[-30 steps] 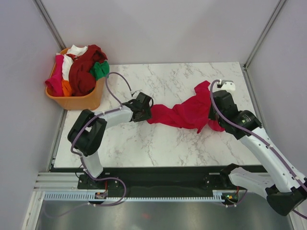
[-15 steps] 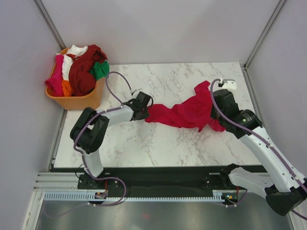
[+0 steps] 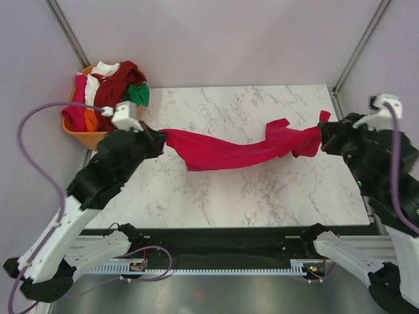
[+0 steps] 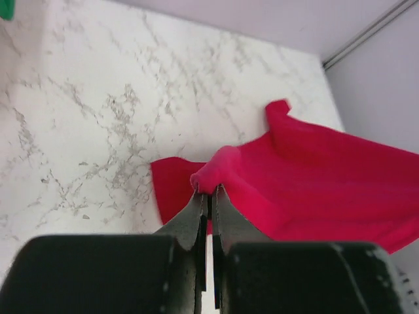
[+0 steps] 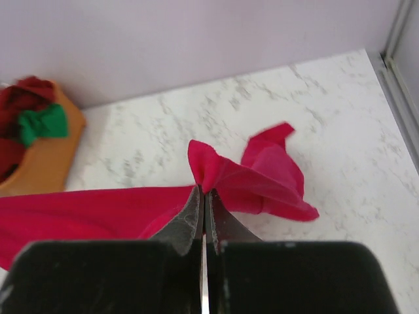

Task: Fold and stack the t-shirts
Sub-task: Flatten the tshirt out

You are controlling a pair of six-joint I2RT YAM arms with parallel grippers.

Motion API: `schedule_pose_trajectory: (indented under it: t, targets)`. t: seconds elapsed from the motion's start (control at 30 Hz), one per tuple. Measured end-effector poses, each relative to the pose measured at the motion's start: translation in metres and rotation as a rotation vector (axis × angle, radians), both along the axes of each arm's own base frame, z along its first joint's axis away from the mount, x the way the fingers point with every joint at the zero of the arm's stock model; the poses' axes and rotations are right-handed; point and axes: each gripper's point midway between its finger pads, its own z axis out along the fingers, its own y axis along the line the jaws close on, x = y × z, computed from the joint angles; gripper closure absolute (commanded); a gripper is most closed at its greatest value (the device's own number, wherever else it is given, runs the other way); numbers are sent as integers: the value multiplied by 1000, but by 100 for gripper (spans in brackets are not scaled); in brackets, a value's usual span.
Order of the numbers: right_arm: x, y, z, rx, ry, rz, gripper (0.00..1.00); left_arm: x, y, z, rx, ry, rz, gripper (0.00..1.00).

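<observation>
One crimson t-shirt (image 3: pixel 229 149) is stretched between both grippers and sags over the marble table (image 3: pixel 229 196). The left gripper (image 3: pixel 157 136) is pinched tight on one end, the right gripper (image 3: pixel 322 140) clamped on the other. The cloth is soft and wrinkly, with a sleeve flopping beside the right gripper. Nothing looks folded or stacked yet. The other t-shirts (image 3: pixel 114 91) are heaped in an orange plastic basket (image 3: pixel 98 139) just behind the left gripper.

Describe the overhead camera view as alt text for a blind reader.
A crimson t-shirt sags, stretched between the left arm and right arm over a marble table, each end pinched in shut jaws. An orange basket heaped with more shirts sits far left.
</observation>
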Motion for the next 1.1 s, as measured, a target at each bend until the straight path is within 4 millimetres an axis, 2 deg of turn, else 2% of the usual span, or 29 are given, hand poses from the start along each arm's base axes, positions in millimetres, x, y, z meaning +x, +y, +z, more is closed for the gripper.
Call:
schedule_pose_trajectory:
  t: [0.13, 0.23, 0.27, 0.37, 0.47, 0.53, 0.6, 0.67, 0.73, 0.83, 0.9, 0.97, 1.03, 1.07, 1.1]
  targets:
    - [-62, -14, 64, 108, -222, 110, 100, -54, 39, 79, -86, -171, -30, 98]
    - [-115, -27, 103, 178, -397, 192, 100, -89, 54, 124, -129, -281, -98, 98]
    - [-129, -30, 110, 192, -436, 213, 100, -100, 58, 136, -140, -313, -125, 98]
    - [-173, -42, 130, 226, -560, 269, 100, -128, 67, 157, -158, -368, -185, 98]
    - [-199, -46, 145, 229, -640, 299, 100, -150, 74, 172, -170, -395, -232, 98]
    - [-205, -44, 151, 221, -665, 308, 100, -157, 77, 180, -175, -404, -241, 98]
    - [-200, -41, 152, 213, -657, 304, 100, -157, 80, 184, -169, -401, -225, 98]
    - [-179, -37, 151, 201, -617, 268, 100, -147, 79, 179, -150, -372, -193, 98]
    - [-143, -32, 147, 182, -550, 213, 100, -126, 74, 166, -107, -312, -151, 98]
    - [-68, -19, 134, 120, -420, 115, 100, -83, 60, 143, -24, -206, -82, 98]
    - [-3, -3, 112, 51, -304, 49, 100, -43, 44, 120, 50, -113, -36, 98]
    - [62, 14, 81, -21, -193, -3, 100, 0, 31, 92, 115, -24, 5, 98]
    - [125, 29, 33, -108, -70, -51, 100, 51, 27, 55, 167, 81, 53, 98]
    - [154, 32, 6, -148, -6, -77, 93, 72, 28, 37, 186, 125, 75, 98]
    - [181, 35, -21, -177, 52, -95, 71, 99, 34, 12, 210, 189, 109, 83]
